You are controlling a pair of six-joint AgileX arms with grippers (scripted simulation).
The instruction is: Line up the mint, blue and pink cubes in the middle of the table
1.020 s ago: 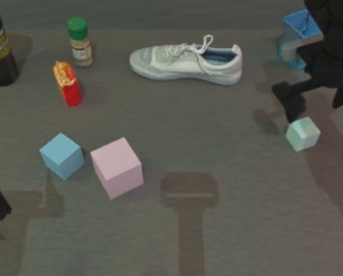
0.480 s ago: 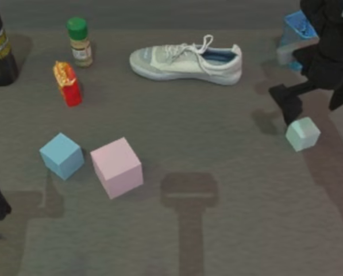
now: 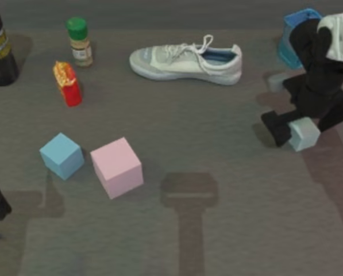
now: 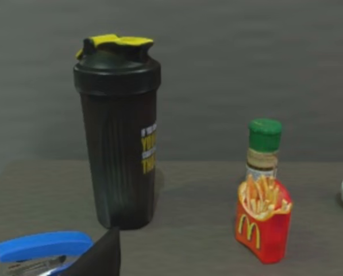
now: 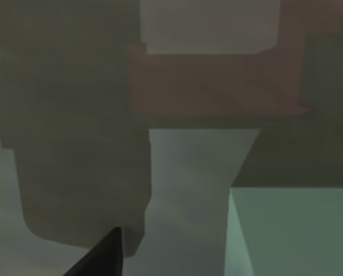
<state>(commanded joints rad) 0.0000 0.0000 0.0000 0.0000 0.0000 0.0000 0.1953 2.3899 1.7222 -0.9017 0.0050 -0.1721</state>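
Two cubes, blue and pink, wait at lower left; at right the right gripper has dropped, fingers spread around the mint cube, so grasping comes next

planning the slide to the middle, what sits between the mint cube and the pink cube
Nothing: in the top view the table is bare from the mint cube, at the right tool, to the pink cube, apart from shadows.
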